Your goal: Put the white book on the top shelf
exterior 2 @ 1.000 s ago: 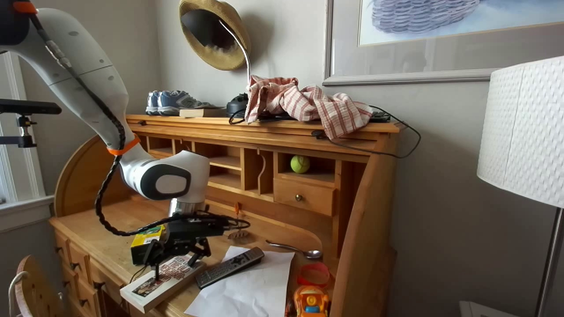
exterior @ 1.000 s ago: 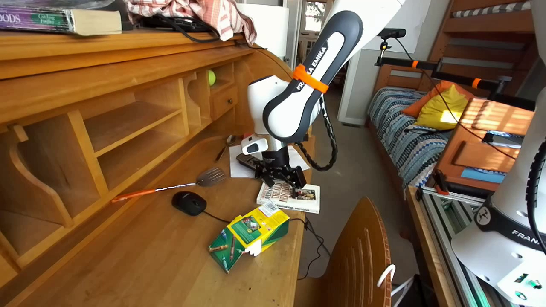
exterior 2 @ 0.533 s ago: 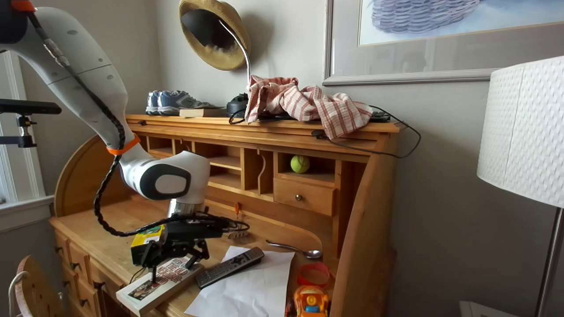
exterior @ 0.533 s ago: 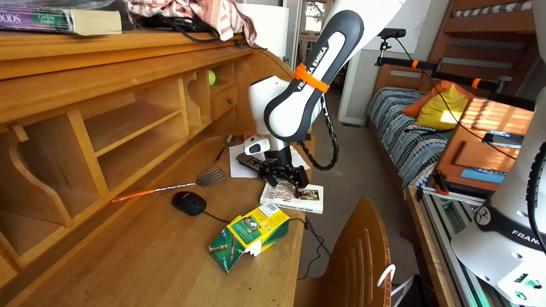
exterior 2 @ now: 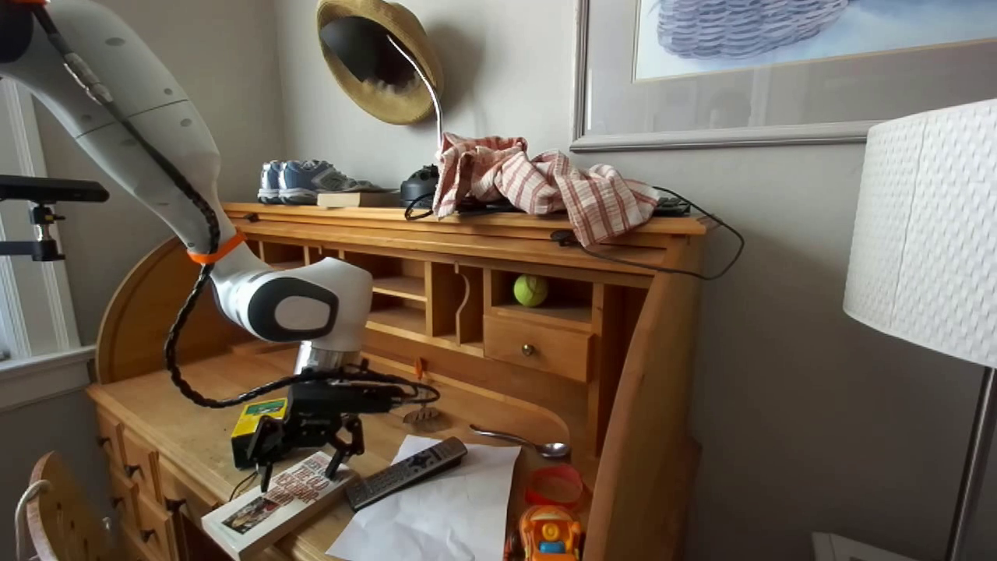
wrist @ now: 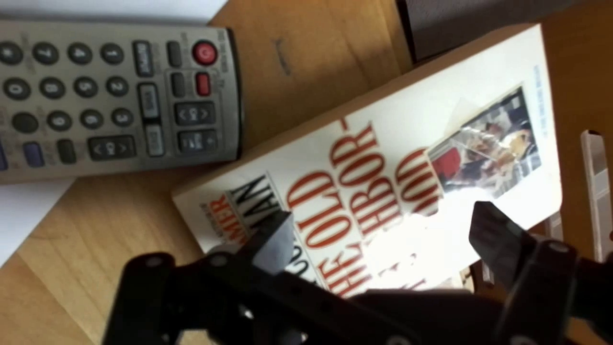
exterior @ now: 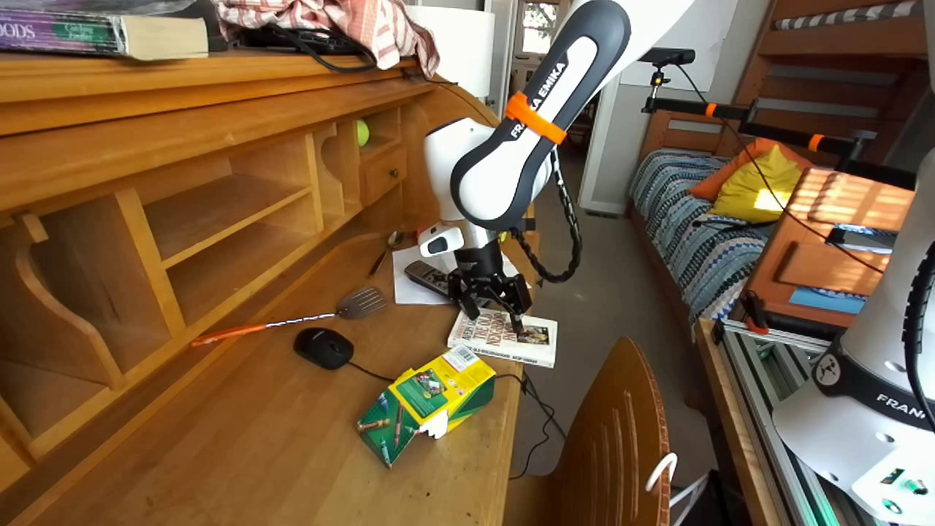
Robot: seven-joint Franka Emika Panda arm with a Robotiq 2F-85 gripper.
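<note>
Spreading wide above the white book (exterior: 493, 340) in an exterior view, the end effector (exterior: 495, 322) shows the printed cover below and between its tips; whether they touch it I cannot tell, though the wrist view has its fingers (wrist: 275, 244) well apart. Compared with a second ago, the arm (exterior: 497, 179) sits a little higher, and the book has slid slightly rightward in the frame. It lies flat, right of centre, its right end jutting past the front edge of the surface (exterior: 256, 438), with a chair (exterior: 621, 424) beyond, at the lower right. Just beside the book, higher in the frame, lies a remote (exterior: 426, 277); near it, lower down, a green-and-yellow box (exterior: 431, 394). Past the box, the surface runs on as bare wood toward the lower left, leaving room to move. Across the upper left stretches the top shelf (exterior: 146, 80), carrying a thick book (exterior: 102, 36) and a checked cloth (exterior: 343, 25).
</note>
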